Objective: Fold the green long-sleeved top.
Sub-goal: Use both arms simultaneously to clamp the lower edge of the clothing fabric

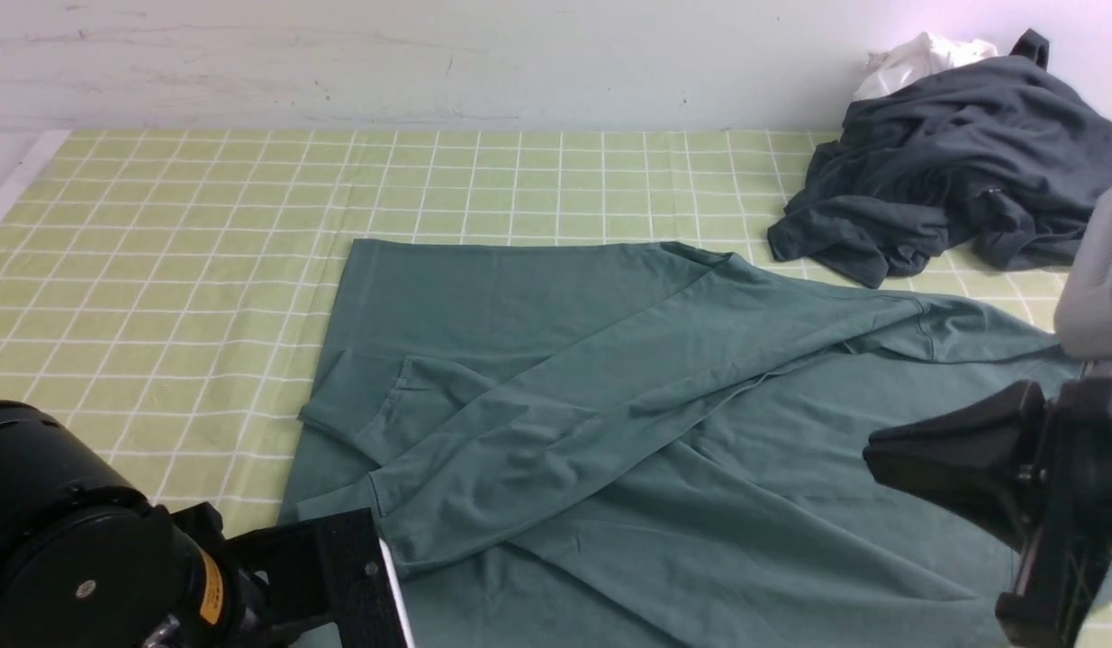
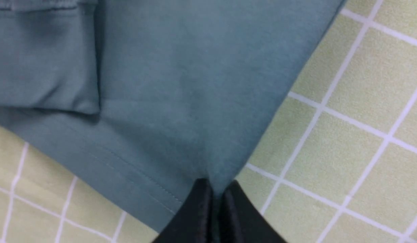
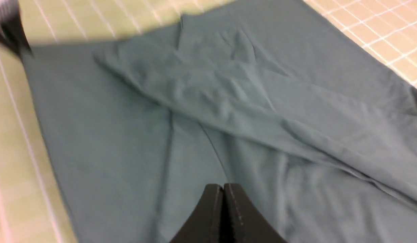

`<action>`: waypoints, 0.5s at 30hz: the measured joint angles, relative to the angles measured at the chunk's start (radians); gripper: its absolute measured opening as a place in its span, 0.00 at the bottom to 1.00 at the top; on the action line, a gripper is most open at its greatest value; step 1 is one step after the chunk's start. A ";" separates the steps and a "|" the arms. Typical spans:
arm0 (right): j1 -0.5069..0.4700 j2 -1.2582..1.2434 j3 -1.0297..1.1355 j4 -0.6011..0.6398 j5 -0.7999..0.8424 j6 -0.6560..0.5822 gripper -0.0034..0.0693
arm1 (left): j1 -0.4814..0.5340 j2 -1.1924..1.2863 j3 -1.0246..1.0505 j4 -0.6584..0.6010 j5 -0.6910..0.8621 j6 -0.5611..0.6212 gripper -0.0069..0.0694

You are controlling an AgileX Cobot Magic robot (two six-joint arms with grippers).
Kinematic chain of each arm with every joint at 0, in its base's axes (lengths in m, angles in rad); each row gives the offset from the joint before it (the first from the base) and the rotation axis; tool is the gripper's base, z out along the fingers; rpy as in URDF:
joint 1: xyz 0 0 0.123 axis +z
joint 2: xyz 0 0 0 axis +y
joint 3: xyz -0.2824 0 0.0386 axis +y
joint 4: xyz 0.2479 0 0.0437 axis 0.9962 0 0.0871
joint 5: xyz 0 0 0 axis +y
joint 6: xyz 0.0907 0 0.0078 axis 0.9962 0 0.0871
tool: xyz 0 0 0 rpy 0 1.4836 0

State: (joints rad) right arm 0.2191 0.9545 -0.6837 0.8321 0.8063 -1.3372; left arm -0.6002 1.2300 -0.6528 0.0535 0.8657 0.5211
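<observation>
The green long-sleeved top (image 1: 610, 405) lies spread on the checked tablecloth (image 1: 159, 234), both sleeves laid slantwise across its body with the cuffs toward the left. My left gripper (image 2: 216, 189) is shut on a corner of the top's stitched hem (image 2: 134, 168), and teal fabric shows pinched between its fingers. In the front view that gripper (image 1: 371, 549) sits at the near left corner of the top. My right gripper (image 3: 223, 187) is shut with nothing in it, hanging over the top's body (image 3: 127, 135). In the front view it (image 1: 875, 454) is at the near right.
A crumpled charcoal-grey garment (image 1: 952, 189) is heaped at the far right by the wall, with a small white cloth (image 1: 916, 58) behind it. The table's left edge (image 1: 15, 184) runs along the far left. Bare checked cloth lies left of and behind the top.
</observation>
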 joint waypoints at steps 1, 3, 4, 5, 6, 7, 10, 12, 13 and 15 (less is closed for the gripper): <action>0.000 0.007 0.000 -0.087 0.003 0.003 0.07 | 0.000 0.000 0.000 0.000 0.000 -0.004 0.10; 0.000 0.032 0.000 -0.254 0.023 0.041 0.11 | 0.000 0.000 0.000 0.000 0.000 -0.008 0.10; 0.000 0.042 0.000 -0.323 0.035 0.068 0.13 | 0.000 0.000 0.000 0.000 0.000 -0.010 0.10; 0.000 0.064 0.000 -0.402 0.050 0.106 0.17 | 0.000 0.000 0.000 0.000 0.000 -0.017 0.10; 0.000 0.076 0.000 -0.462 0.061 0.137 0.20 | 0.000 0.000 0.000 0.000 0.000 -0.024 0.10; 0.000 0.102 0.000 -0.536 0.072 0.172 0.23 | 0.000 0.000 0.000 0.000 0.000 -0.032 0.10; 0.000 0.168 0.017 -0.731 0.073 0.242 0.34 | 0.000 0.000 0.000 0.000 0.000 -0.049 0.10; 0.000 0.204 0.042 -0.819 0.058 0.254 0.39 | 0.000 0.000 0.000 0.000 0.003 -0.063 0.10; 0.000 0.251 0.072 -0.912 0.021 0.268 0.43 | 0.000 0.000 0.000 0.000 0.004 -0.078 0.10; 0.000 0.299 0.109 -0.981 -0.042 0.277 0.45 | 0.000 0.000 -0.001 0.000 0.016 -0.088 0.10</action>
State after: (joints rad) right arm 0.2191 1.2531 -0.5748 -0.1489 0.7646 -1.0601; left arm -0.6002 1.2300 -0.6538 0.0535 0.8815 0.4331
